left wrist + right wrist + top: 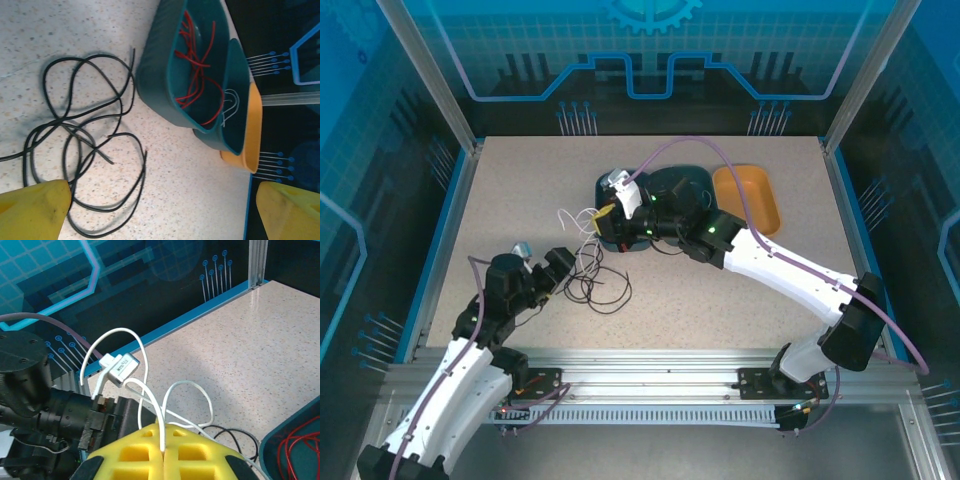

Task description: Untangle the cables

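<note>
blk cables (70, 125) part-hidden behind L gripper (162, 200)

**Left jaws wide, right jaws clamped**

The left arm (450, 385) reaches forward from its base at the near left. Its wrist points toward the table's middle, and the left gripper (160, 215) hangs with its yellow fingers (32, 210) spread far apart. The right arm (790, 270) stretches diagonally from the near right toward the centre. The right gripper (164, 442) has its yellow pads (135, 455) pressed together, pinching a white cable (120, 330) between them.
</note>
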